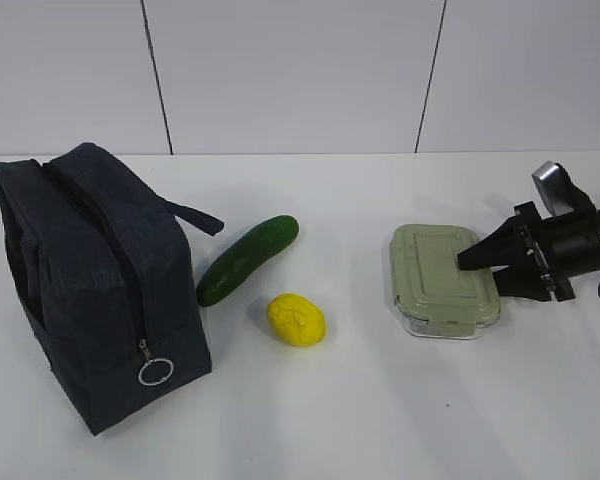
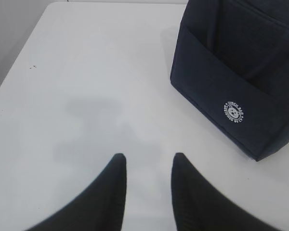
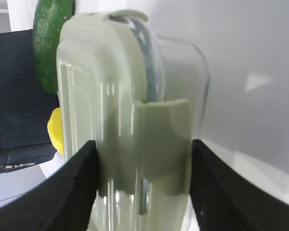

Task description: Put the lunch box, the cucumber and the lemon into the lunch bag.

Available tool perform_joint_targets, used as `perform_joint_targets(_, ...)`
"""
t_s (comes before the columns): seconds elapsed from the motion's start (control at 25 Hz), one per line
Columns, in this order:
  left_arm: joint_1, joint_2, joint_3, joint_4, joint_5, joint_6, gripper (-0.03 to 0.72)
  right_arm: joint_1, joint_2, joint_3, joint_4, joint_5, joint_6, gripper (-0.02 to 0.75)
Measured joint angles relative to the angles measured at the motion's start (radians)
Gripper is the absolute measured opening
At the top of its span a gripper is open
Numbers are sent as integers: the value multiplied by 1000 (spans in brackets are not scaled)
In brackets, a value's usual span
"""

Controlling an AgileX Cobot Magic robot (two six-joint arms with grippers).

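White table (image 1: 380, 420), pale panelled wall behind — that is all the room gives you. The lunch box (image 1: 443, 278) lies flat at the right of the table, its long axis running away from you, pale green lid up. Your right gripper (image 1: 470, 259) comes in low from the right edge with one finger over the lid; in the right wrist view the box (image 3: 130, 125) sits between the two fingers (image 3: 70, 192), one at the lid face and one at the clear base. Whether they have clamped yet I cannot tell — they look to be at the surfaces, no more. The right arm is plainly the nearer one for this piece.

The lunch bag (image 1: 90, 280) stands well apart at the far left, zipper line along its top and end, ring pull (image 1: 155, 372) hanging low; I cannot tell from here how far it is open, nor whether anything is inside. The cucumber (image 1: 248, 259) lies slantwise just beside the bag, the lemon (image 1: 296, 319) near its lower end, both on the table. Your left gripper (image 2: 148, 166) hovers over bare table beside the bag, jaws part-spread, holding nothing.
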Motion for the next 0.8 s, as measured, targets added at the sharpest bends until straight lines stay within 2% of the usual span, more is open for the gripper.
perform_joint_targets(0.8,0,0,0,0,0,0,239,0,0,0,0,0,0,410)
